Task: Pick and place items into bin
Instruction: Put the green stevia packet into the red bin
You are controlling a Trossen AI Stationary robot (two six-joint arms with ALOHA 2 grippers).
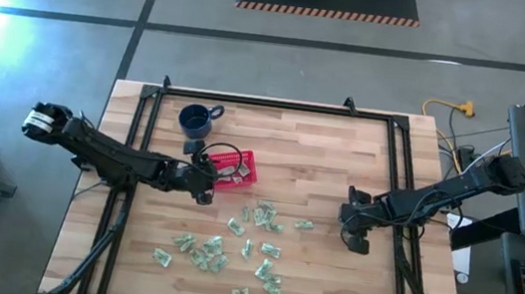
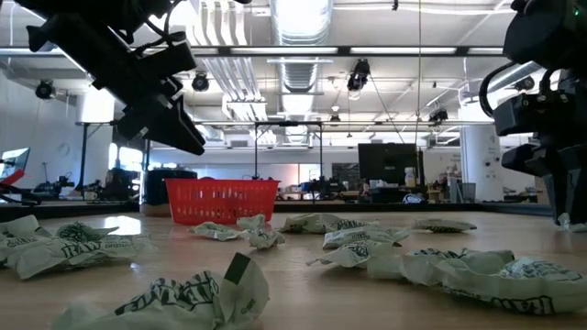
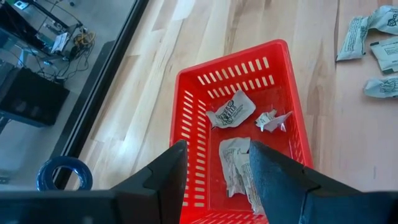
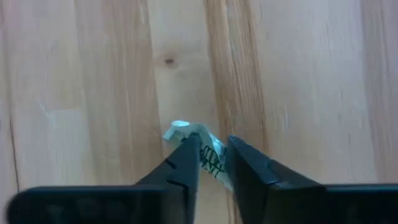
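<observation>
High view: a pale wooden slatted bench (image 1: 321, 164) fills the centre of the frame. The small red rectangular plastic basket with latticed sides (image 1: 237, 170) sits left of centre, with a dark blue handled mug (image 1: 195, 120) just above and to its left. The many tiny pale green-and-white crinkly wrapped pieces (image 1: 230, 248) lie scattered across the lower middle of the bench, below and to the right of the basket.

The left tool (image 1: 203, 186) hangs at the basket's left end. In the left wrist view its fingers (image 3: 168, 180) stand apart and empty above the basket (image 3: 196, 124), which holds a few wrapped pieces (image 3: 231, 113).

The right tool (image 1: 355, 241) is low over the bench at centre right, apart from the scattered group. In the right wrist view its fingers (image 4: 186, 165) are nearly together, pinching one crumpled wrapped piece (image 4: 210, 155) against the bare wood.
</observation>
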